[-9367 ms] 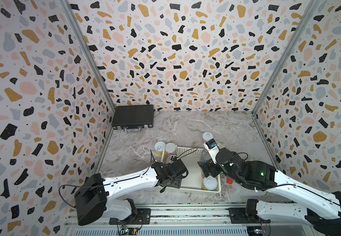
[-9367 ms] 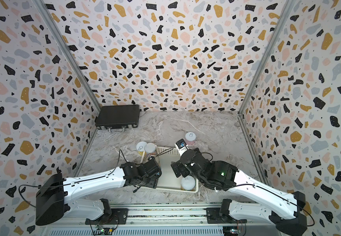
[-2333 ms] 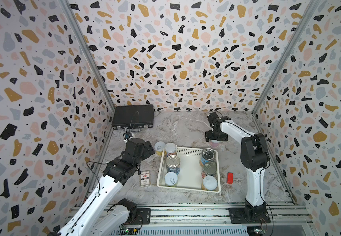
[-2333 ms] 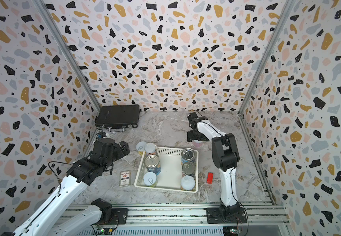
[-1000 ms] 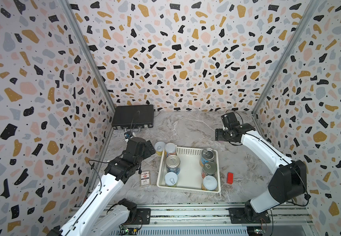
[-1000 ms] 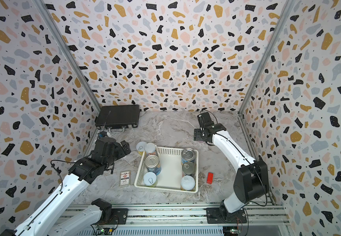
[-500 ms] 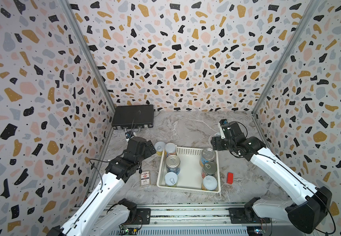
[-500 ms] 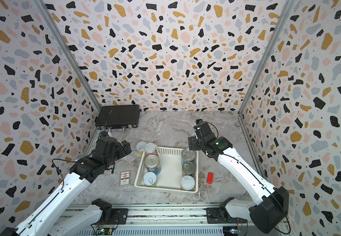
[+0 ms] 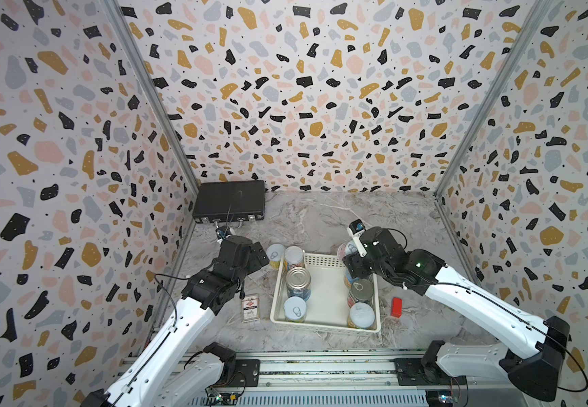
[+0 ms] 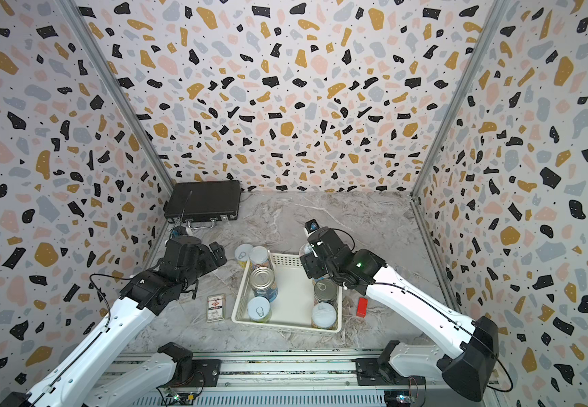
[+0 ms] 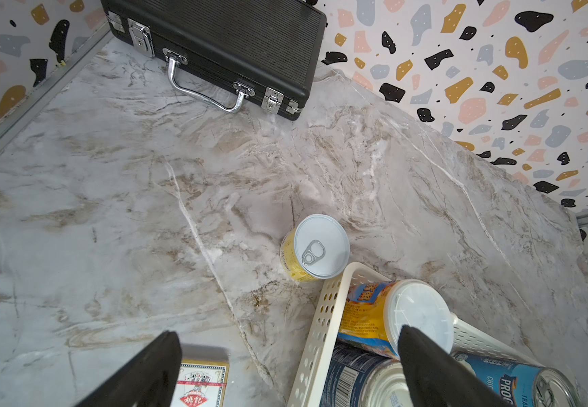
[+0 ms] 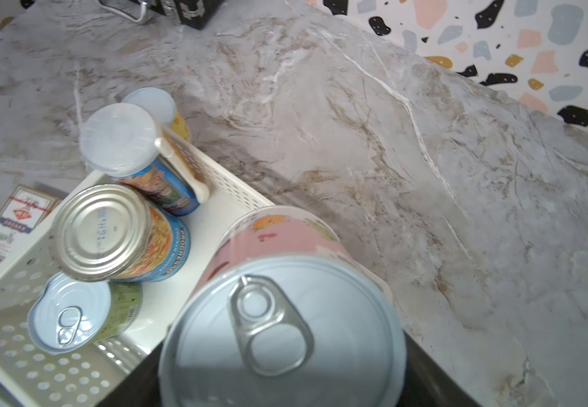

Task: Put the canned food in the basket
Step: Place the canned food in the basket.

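My right gripper [image 12: 285, 380] clamps pink can [image 12: 282, 317], upright, above far right corner of basket [image 9: 324, 326]. My left gripper [image 11: 285, 370] wide apart, holds nothing, hovers near yellow can [image 11: 315, 248] standing on table just outside basket's far left corner. Orange can [image 9: 293, 257] leans on far left rim. Inside basket: blue can [image 9: 298, 286] and green can [image 9: 295, 309] on left side, more cans on right side. Card box [image 9: 250, 307] lies beside basket.

Terrazzo-patterned walls [image 9: 303, 98] enclose three sides of a grey marble-look floor [image 9: 384, 225], with metal corner posts [image 9: 151, 105]; even light.
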### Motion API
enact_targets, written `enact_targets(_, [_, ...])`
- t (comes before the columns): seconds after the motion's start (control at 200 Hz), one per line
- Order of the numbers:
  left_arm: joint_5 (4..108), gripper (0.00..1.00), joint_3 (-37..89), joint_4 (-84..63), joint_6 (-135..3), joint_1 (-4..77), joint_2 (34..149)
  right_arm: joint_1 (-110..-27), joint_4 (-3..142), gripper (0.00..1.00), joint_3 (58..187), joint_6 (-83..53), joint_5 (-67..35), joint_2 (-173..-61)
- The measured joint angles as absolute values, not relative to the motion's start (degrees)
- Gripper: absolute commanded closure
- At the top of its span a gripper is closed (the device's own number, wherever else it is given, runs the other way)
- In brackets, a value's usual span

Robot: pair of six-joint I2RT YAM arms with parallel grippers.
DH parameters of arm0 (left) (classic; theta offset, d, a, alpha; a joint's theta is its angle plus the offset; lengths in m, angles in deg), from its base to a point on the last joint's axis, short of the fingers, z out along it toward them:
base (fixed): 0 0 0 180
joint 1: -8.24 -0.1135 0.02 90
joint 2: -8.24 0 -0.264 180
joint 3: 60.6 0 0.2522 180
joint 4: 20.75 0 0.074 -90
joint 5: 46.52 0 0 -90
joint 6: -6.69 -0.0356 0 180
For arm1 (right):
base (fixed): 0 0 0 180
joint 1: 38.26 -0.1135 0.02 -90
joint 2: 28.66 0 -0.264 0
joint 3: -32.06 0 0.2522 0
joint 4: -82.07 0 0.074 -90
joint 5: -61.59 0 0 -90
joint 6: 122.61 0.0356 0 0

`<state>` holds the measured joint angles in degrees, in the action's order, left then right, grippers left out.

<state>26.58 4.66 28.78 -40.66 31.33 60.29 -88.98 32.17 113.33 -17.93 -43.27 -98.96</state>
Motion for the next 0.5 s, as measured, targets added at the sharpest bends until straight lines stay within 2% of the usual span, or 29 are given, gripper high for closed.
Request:
enact_targets(0.225, [26.6,0.0,4.7,28.8,-40.7,31.3,60.3,-98.1,34.1,0.59,113.3,-19.6,-45.4,-103.0])
enact_targets(0.501, [26.6,0.0,4.7,28.8,-40.7,31.2,60.3,-102.0,34.5,0.61,112.9,-18.0,-46.3,-110.2])
